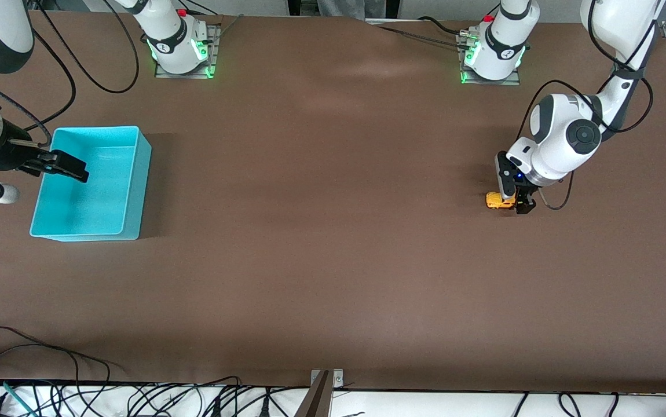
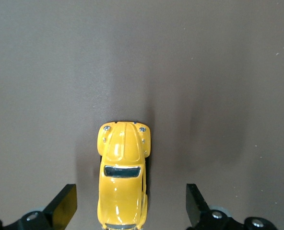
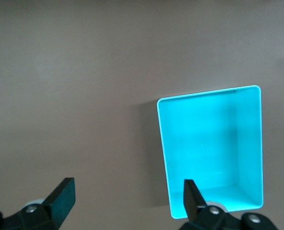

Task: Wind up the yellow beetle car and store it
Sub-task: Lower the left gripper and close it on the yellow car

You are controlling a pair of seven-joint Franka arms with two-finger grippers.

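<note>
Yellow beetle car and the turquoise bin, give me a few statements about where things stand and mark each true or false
1. The yellow beetle car sits on the table. True.
2. The left pincer is clamped on the car. False: its jaws stand open, either side of it, not touching.
3. The turquoise bin holds the car. False: it is empty.
4. The right pincer hangs open over the bin. True.
5. The bin lies toward the left arm's end. False: the right arm's.

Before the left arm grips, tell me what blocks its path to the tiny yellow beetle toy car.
Nothing visible does. The open left gripper is low over the tiny yellow beetle toy car, a finger on each side, neither touching. Only bare brown table separates the car from the empty turquoise plastic bin, which the open right gripper is over.
</note>
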